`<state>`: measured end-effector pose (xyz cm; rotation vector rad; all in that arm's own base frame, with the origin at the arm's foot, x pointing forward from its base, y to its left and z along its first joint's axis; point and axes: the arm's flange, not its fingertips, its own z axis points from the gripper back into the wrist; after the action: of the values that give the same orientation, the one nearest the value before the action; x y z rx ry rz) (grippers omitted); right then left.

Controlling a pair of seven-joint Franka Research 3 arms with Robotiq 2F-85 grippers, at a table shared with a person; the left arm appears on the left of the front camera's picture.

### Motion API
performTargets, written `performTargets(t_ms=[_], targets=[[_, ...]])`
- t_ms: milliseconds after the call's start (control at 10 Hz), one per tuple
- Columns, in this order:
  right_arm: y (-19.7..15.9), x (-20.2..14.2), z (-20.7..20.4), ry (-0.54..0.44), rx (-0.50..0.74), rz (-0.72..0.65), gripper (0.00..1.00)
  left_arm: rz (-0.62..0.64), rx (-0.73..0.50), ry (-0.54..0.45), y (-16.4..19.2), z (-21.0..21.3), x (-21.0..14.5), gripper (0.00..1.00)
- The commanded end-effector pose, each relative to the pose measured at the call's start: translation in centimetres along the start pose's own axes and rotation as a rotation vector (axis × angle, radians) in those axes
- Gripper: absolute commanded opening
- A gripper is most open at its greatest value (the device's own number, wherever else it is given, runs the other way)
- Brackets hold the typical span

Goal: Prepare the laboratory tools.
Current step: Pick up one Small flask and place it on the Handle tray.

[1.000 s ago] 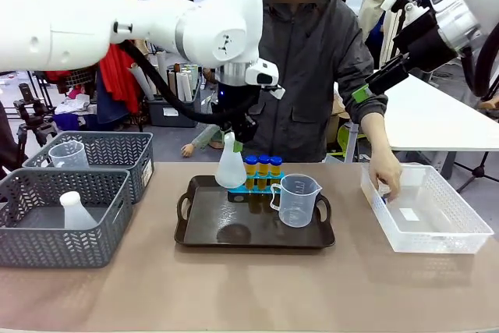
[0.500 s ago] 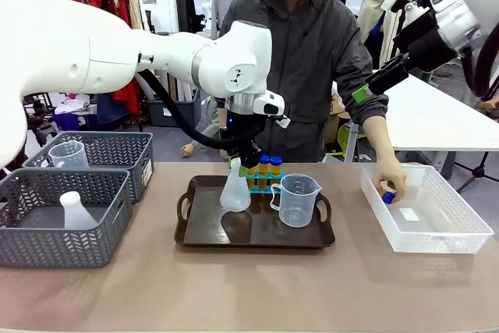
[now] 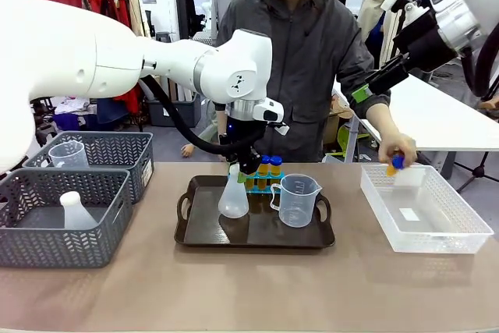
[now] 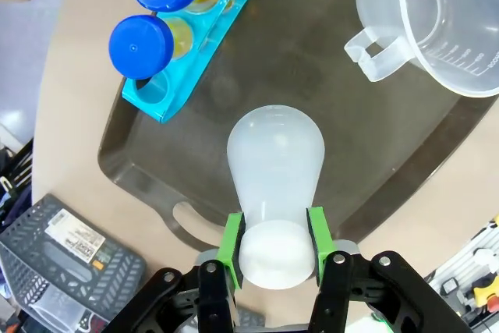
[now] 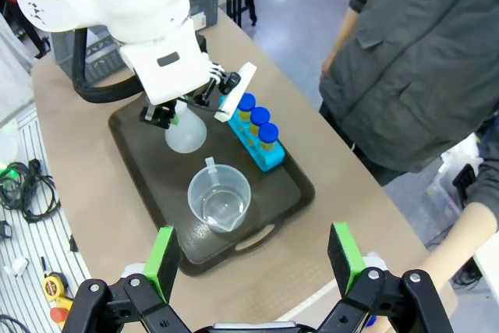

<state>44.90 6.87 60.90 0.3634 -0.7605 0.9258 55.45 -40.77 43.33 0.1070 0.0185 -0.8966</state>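
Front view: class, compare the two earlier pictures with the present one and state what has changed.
The left gripper, shut on the translucent white conical flask, lowered it onto the dark brown tray. The person's hand lifted a yellow-filled blue-capped test tube out of the clear white crate. The clear plastic measuring beaker and right gripper stayed put.

Tray [image 3: 257, 239] is crowded at the back: flask [image 3: 233, 202], rack [image 3: 260, 185] and beaker [image 3: 297, 200] sit close together. Tray's front edge is bare, and so is the worktop [image 3: 249, 286] in front.
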Motion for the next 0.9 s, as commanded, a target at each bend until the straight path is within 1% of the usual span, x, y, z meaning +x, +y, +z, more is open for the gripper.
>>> performTargets(t_ms=[0, 300, 400, 800], targets=[[-0.1, 0.2, 0.0, -0.03, 0.018, -0.012, 1.0, 0.002, -0.028, 0.007, 0.2, 0.1, -0.1, 0.0], [-0.1, 0.2, 0.0, -0.03, 0.018, -0.012, 1.0, 0.018, -0.048, -0.005, 0.1, -0.2, -0.3, 0.0], [-0.1, 0.2, 0.0, -0.03, 0.018, -0.012, 1.0, 0.028, -0.058, -0.005, 0.2, -0.2, -0.5, 0.16], [-0.1, 0.2, 0.0, -0.03, 0.018, -0.012, 1.0, 0.064, -0.062, -0.01, 0.5, 0.4, -1.5, 0.94]])
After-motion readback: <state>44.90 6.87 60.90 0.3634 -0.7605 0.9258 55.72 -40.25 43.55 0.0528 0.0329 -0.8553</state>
